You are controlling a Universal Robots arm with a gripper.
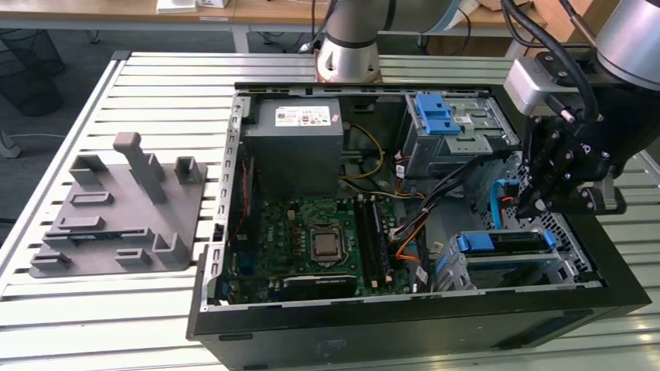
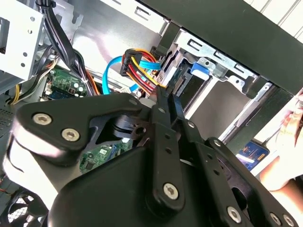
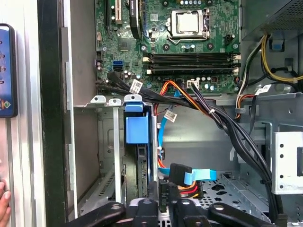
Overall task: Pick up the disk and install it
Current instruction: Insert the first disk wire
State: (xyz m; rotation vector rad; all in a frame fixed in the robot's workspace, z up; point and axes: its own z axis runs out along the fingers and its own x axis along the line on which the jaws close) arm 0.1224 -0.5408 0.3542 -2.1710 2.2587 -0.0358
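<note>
Disk: the disk (image 3: 136,127) sits in the drive cage (image 3: 116,142) inside the case (image 1: 413,328). It stands on edge in a cage slot, with its blue rail facing the middle of the case.
Gripper: the gripper (image 2: 169,94) hangs inside the case, over the open end of the cage. Its jaws are slightly open, with the fingertips side by side.
Contact: the tips are just beside the disk's connector end — whether they touch it cannot be told.
Cables: a flat blue cable (image 3: 199,176) and a red-yellow-black bundle (image 2: 139,71) run across the case floor. Both end at plugs near the fingertips.
Board: the motherboard (image 1: 309,239) lies in the middle of the case, beside the cage.
Grey box: a grey box (image 1: 299,139) with a white sticker stands inside the case at the end away from the cage.
Second cage: a metal bay with a blue latch (image 1: 443,116) stands inside the case, next to the grey box.
Fixture: a grey moulded fixture (image 1: 113,209) rests on the slatted table (image 1: 103,309), outside the case and well apart from it.
Hand: a person's hand (image 2: 286,137) is just outside the case wall — near the cage.
</note>
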